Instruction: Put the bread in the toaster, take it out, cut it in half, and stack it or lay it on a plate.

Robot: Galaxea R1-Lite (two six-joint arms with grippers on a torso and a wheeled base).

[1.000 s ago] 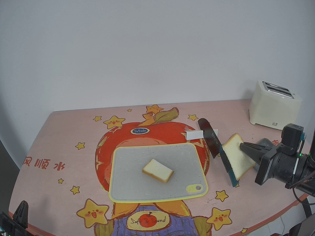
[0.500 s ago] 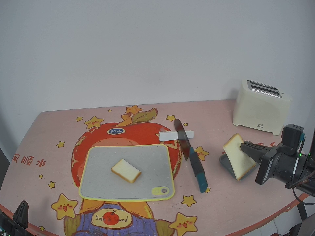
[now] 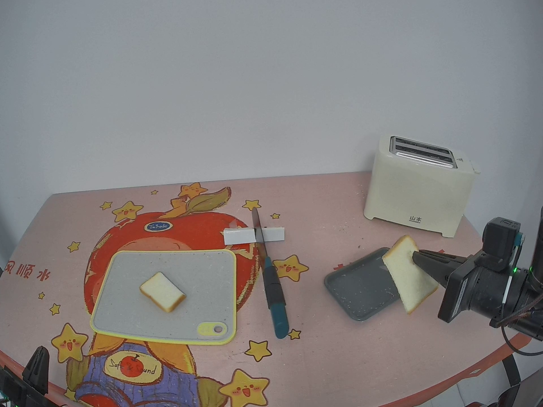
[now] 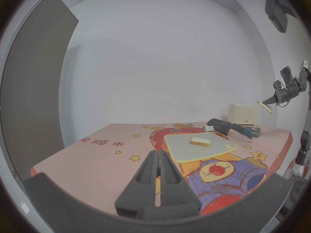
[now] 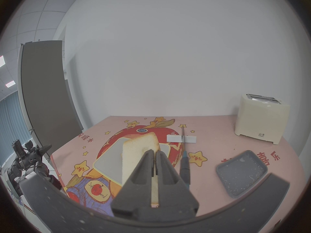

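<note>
- My left pincer (image 4: 158, 154) is idling low at the bench's (image 3: 339, 210) near left corner, its fingers pressed together with nothing between them; I am not counting on it for this step.
- A small bread piece (image 3: 162, 291) is lying flat on the cutting board (image 3: 215, 278), well apart from everything I am holding. It looks like a cut half, so I am judging the cutting to be done and the plating to be under way.
- The knife (image 3: 270, 281) is resting just beside the board, its blade propped across a white rest (image 3: 237, 236) and its handle pointing toward me. Nothing is gripping it.
- The grey plate (image 3: 356, 292) is sitting bare between the knife and the toaster, with only crumbs on it.
- My right pincer (image 3: 421, 255) is clamping the bread slice (image 3: 410, 281) by one edge. The slice is hanging tilted in the air over the plate's right rim, not touching it.
- The toaster (image 3: 418, 190) is standing at the back right, both slots showing no bread.
- As I am reading it, I am in the middle of carrying this slice to the plate. The next move is calling for a short shift left so the slice is hanging over the plate's middle, then a lowering until it is lying flat, then a parting of the fingers.
- After that, the piece on the board is waiting to be fetched and laid on or beside this one.
</note>
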